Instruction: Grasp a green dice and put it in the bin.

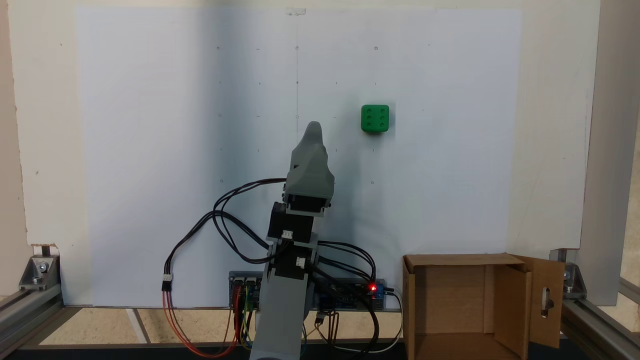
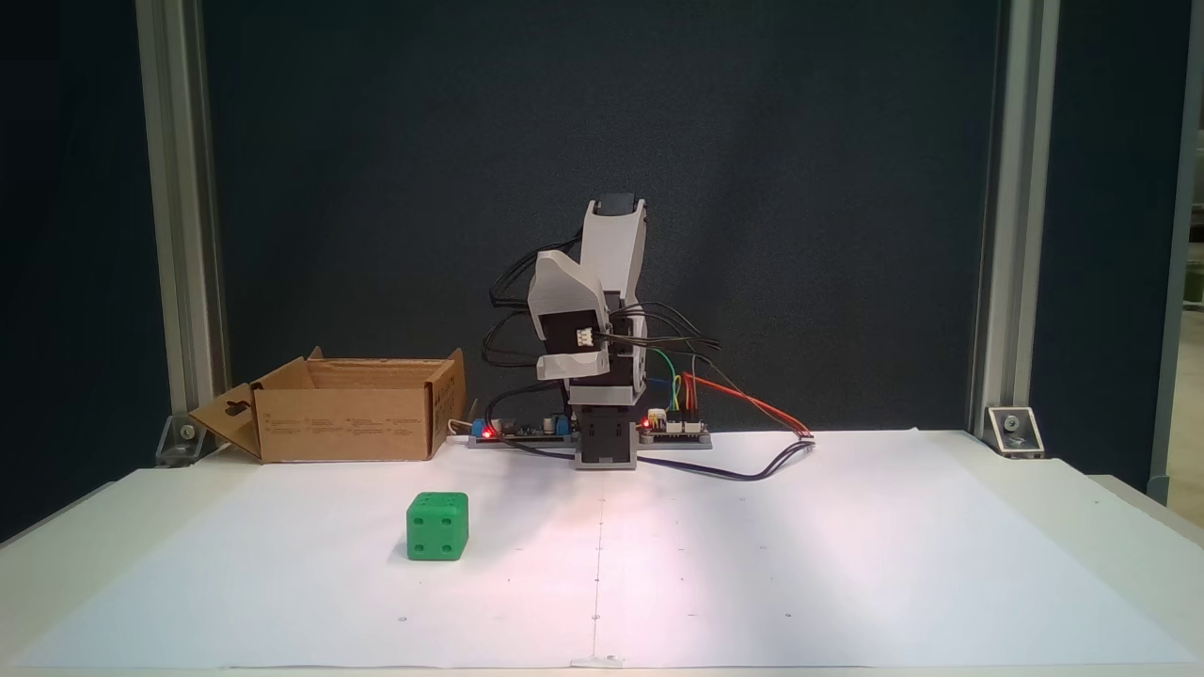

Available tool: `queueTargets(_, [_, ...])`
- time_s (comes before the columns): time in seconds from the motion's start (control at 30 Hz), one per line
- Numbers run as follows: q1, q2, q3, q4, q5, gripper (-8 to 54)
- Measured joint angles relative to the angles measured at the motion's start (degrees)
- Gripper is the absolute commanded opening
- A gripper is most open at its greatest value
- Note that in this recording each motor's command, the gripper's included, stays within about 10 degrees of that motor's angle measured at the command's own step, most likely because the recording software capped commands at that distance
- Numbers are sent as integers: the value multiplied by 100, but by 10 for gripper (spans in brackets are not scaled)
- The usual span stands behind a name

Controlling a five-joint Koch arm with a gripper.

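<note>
The green dice [image 1: 375, 119] lies on the white paper, apart from everything else; in the other fixed view the green dice [image 2: 437, 527] sits left of centre, in front of the box. The bin, an open brown cardboard box [image 1: 510, 280] with a slotted flap, stands beside the arm's base. That cardboard box [image 2: 348, 423] stands at the back left. The arm is folded up over its base. My gripper [image 1: 313, 131] points out over the paper, well short of the dice, and is part open with nothing in it. From the front, my gripper [image 2: 562, 362] hangs above the base.
Control boards with red lights and loose cables [image 1: 350, 295] lie around the arm's base. Aluminium frame posts [image 2: 179, 235] stand at the table's corners. White paper [image 1: 150, 150] covers most of the table.
</note>
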Motion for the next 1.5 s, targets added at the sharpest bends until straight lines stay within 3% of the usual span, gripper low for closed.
queueTargets(0.3, [-44, 0, 0, 519, -88, 430])
queueTargets(0.47, [-70, 9, -492, 2259, -132, 431])
queueTargets(1.13, [949, -53, -5546, 9967, -220, 440])
queueTargets(1.5, [2276, -2303, -8112, 13904, -2109, 459])
